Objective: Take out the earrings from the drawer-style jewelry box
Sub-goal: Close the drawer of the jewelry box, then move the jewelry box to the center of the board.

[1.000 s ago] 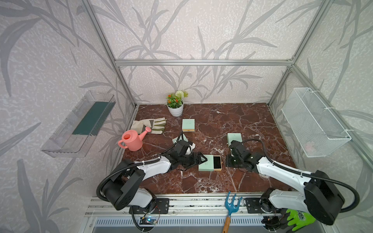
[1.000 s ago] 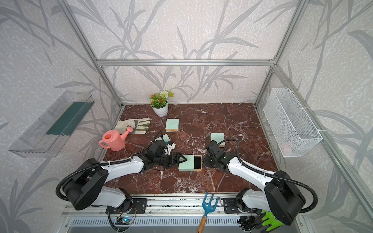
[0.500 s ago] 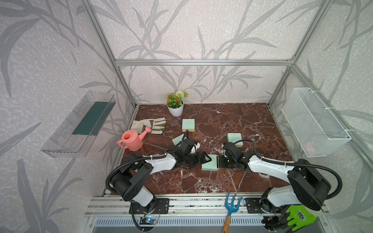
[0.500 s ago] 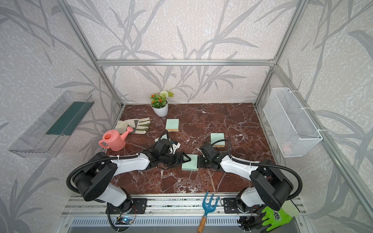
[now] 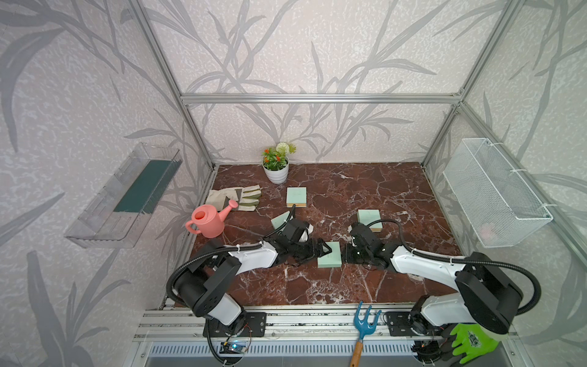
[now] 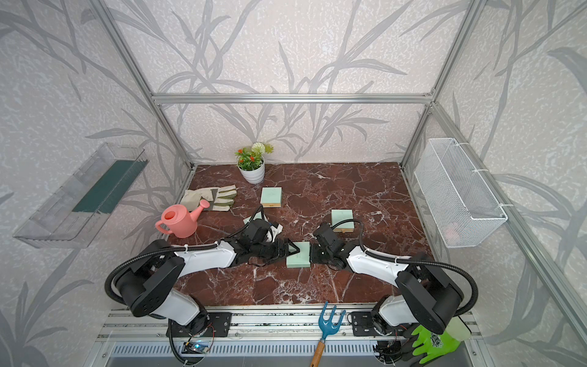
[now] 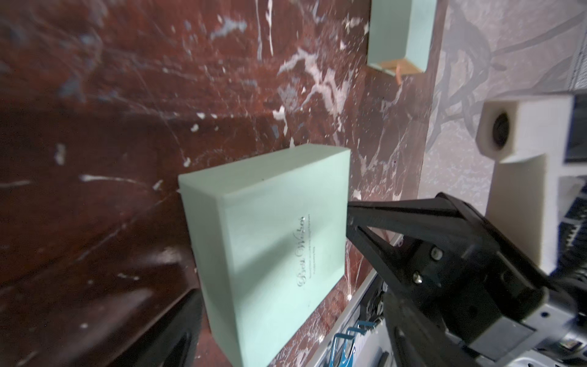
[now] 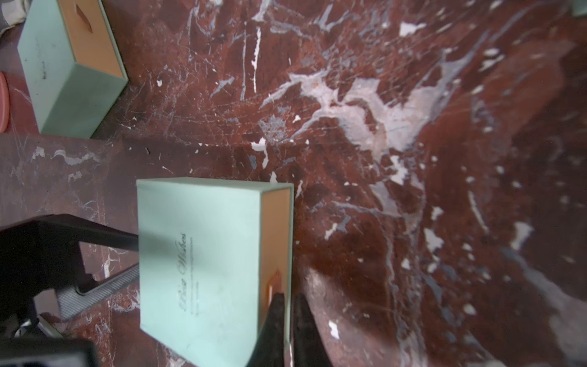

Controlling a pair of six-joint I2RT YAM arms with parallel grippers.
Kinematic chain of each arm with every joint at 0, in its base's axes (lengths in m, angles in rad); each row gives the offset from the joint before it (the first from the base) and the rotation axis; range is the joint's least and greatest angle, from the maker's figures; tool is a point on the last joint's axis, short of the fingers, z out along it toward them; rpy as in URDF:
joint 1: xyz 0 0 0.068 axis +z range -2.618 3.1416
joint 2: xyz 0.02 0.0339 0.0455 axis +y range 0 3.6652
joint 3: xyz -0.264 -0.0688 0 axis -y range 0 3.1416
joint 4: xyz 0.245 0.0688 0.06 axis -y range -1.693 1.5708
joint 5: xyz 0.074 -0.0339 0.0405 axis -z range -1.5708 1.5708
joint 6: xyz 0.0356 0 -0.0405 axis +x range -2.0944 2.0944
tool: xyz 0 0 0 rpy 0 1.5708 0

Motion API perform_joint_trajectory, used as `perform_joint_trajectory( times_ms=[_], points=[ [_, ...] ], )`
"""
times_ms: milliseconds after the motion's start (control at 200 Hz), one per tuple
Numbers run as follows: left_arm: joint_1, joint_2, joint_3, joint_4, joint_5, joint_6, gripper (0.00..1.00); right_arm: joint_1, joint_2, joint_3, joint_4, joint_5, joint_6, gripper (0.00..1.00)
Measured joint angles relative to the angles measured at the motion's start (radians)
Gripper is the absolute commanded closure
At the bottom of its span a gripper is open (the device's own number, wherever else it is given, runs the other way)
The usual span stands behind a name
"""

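Possibly a slipped pinch ahead.
Matte mint-green cardboard jewelry box (image 5: 330, 259) lies shut, centre-near on veined red marble tabletop (image 5: 317, 286), earrings hidden inside; wide-spread left gripper (image 5: 320, 251) butts its left wall, nearly closed right gripper (image 8: 287, 297) meets the smooth orange drawer front (image 8: 276, 228) at its tiny tab (image 8: 273, 281), grip unclear, so the light box could skid.

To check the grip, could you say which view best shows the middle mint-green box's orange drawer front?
The right wrist view: the orange drawer front faces it, right gripper at its tab. Others show mostly mint shell.
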Motion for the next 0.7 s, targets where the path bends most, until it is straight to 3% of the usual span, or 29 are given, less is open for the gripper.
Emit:
perform_joint_trajectory(
  times_ms=[115, 235, 300, 470, 540, 605, 700],
  points=[
    [0.042, -0.138, -0.040, -0.047, -0.019, -0.004, 0.12, -0.005, -0.106, 0.000, -0.100, 0.066, 0.002, 0.77],
    [0.067, -0.276, -0.048, -0.136, -0.032, 0.010, 0.16, -0.019, -0.212, 0.017, -0.192, 0.115, -0.043, 0.34],
    [0.066, -0.349, -0.060, -0.176, -0.031, 0.018, 0.26, -0.027, -0.237, 0.043, -0.213, 0.124, -0.095, 0.18],
    [0.038, -0.436, -0.095, -0.267, -0.012, 0.029, 0.75, -0.082, -0.144, 0.161, -0.185, 0.008, -0.229, 0.08],
    [-0.006, -0.417, -0.095, -0.286, -0.004, 0.031, 0.90, -0.105, -0.056, 0.220, -0.151, -0.061, -0.270, 0.05],
    [-0.057, -0.380, -0.095, -0.288, 0.002, 0.028, 1.00, -0.121, 0.029, 0.269, -0.117, -0.127, -0.298, 0.05],
    [-0.117, -0.319, -0.095, -0.275, -0.005, 0.007, 1.00, -0.133, 0.124, 0.317, -0.078, -0.202, -0.325, 0.06]
  ],
)
